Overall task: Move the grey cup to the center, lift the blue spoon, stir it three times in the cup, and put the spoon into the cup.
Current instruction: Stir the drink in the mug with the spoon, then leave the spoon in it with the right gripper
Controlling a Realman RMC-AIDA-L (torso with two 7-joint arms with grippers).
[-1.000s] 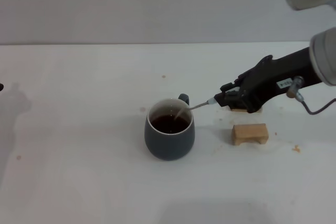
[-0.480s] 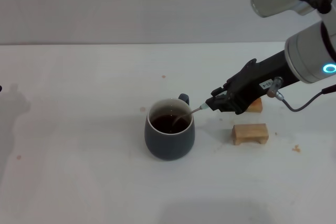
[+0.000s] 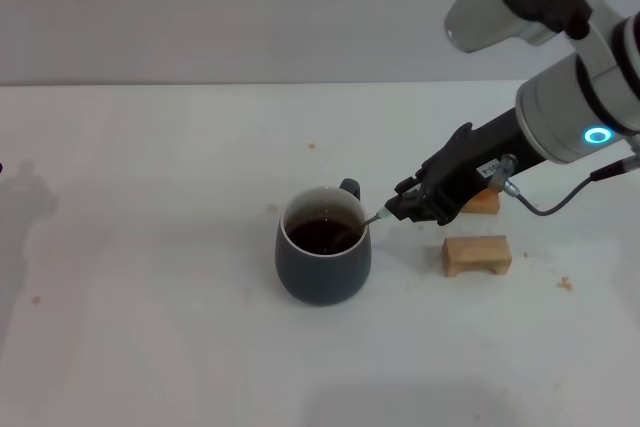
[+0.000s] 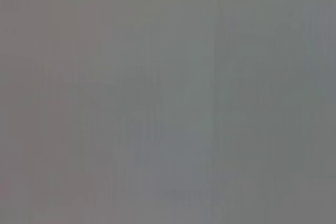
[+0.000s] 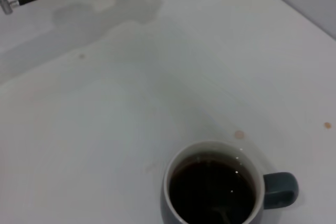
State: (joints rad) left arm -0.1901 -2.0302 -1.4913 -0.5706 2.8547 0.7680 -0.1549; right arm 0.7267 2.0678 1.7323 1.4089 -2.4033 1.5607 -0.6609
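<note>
The right end effector (image 3: 400, 209) is clamped on the slim grey-metal blue spoon (image 3: 373, 217). Its bowl seemingly dips into the rounded dark blue-grey ceramic cup (image 3: 322, 259) of brown liquid on the white tabletop (image 3: 150, 247).

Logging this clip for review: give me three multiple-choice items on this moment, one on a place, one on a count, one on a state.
1. Where is the bowl of the slim blue-handled metal spoon?
A. On the table beside the cup
B. Inside the rounded dark blue-grey ceramic cup
C. On a wooden block

2. How many small wooden blocks lie on the white table?
A. None
B. Two
C. Four

3. What is the right gripper doing?
A. Holding the spoon
B. Holding the cup's handle
C. Hanging free, holding nothing

Answers:
1 B, the spoon's neck crosses the rim into the dark liquid.
2 B, one block lies in the open, another shows partly behind the arm.
3 A, the fingers close on the spoon's handle end.
</note>
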